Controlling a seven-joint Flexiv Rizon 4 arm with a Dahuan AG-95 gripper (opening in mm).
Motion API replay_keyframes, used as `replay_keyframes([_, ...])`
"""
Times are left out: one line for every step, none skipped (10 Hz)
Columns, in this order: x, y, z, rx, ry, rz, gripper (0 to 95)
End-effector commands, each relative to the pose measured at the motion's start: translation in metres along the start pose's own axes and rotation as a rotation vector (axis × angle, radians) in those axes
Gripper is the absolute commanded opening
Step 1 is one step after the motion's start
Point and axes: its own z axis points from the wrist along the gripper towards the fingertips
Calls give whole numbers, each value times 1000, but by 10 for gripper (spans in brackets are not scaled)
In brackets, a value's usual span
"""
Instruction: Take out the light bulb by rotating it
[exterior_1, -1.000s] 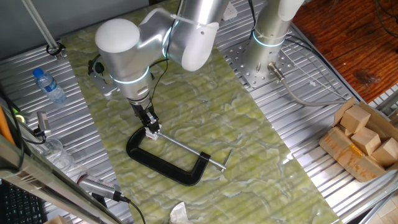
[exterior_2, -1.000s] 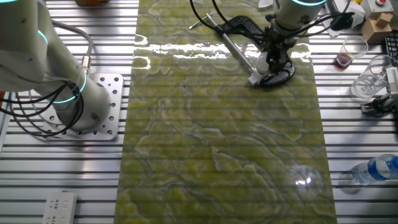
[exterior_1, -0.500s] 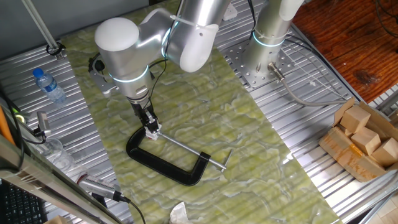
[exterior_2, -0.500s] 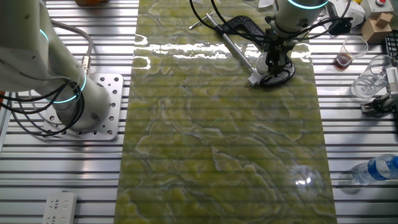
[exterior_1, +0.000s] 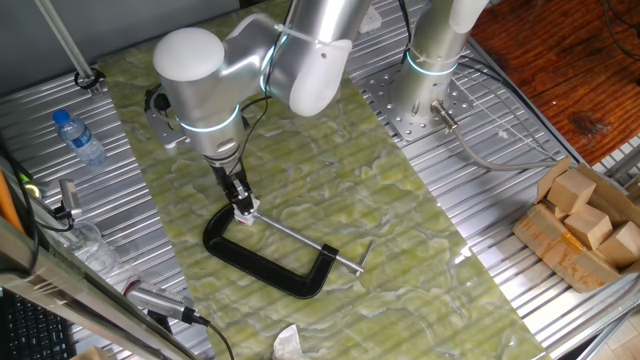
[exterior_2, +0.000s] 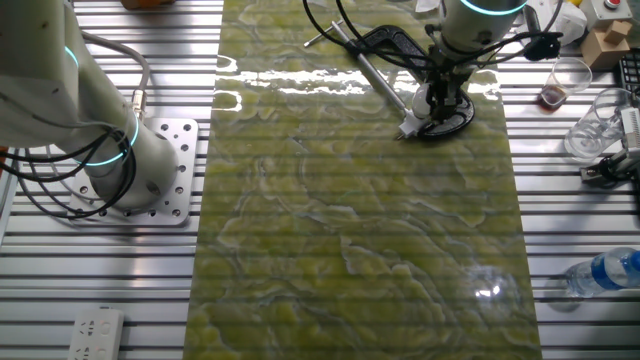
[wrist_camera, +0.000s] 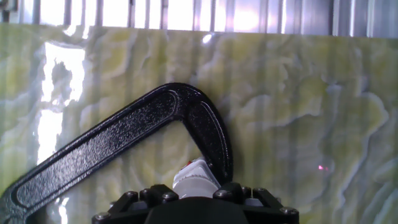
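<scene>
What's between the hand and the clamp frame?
In the hand view, a small white piece juts from the hand toward the clamp frame; bulb or fitting, cannot tell.

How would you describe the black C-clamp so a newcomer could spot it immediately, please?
On the green-yellow mat, look just below the gripper. The black C-clamp lies flat there, a dark C-shaped frame with a long silver screw, the only large black thing on the mat.

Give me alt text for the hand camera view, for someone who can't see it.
Seen from the hand, the pincer sits at the bottom edge around a small white object with a red mark. Just beyond it, a black C-clamp bends across a green-yellow marbled mat, with ribbed metal table along the top.
</scene>
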Motion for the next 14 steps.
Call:
replay_keyframes([0,0,1,1,-1,24,570])
replay_keyframes([0,0,1,2,-1,24,570])
replay_keyframes([0,0,1,4,0,23,570])
replay_keyframes([0,0,1,8,0,24,380])
replay_keyframes([0,0,1,11,0,26,380])
replay_keyframes([0,0,1,17,2,29,0])
replay_keyframes([0,0,1,17,3,31,0])
replay_keyframes([0,0,1,16,4,31,0])
replay_keyframes([0,0,1,17,6,24,0])
replay_keyframes([0,0,2,17,6,4,0])
replay_keyframes([0,0,2,18,8,-28,0])
replay_keyframes([0,1,2,23,10,-68,0])
replay_keyframes([0,2,1,23,15,-106,0])
replay_keyframes([0,3,1,36,18,-165,0])
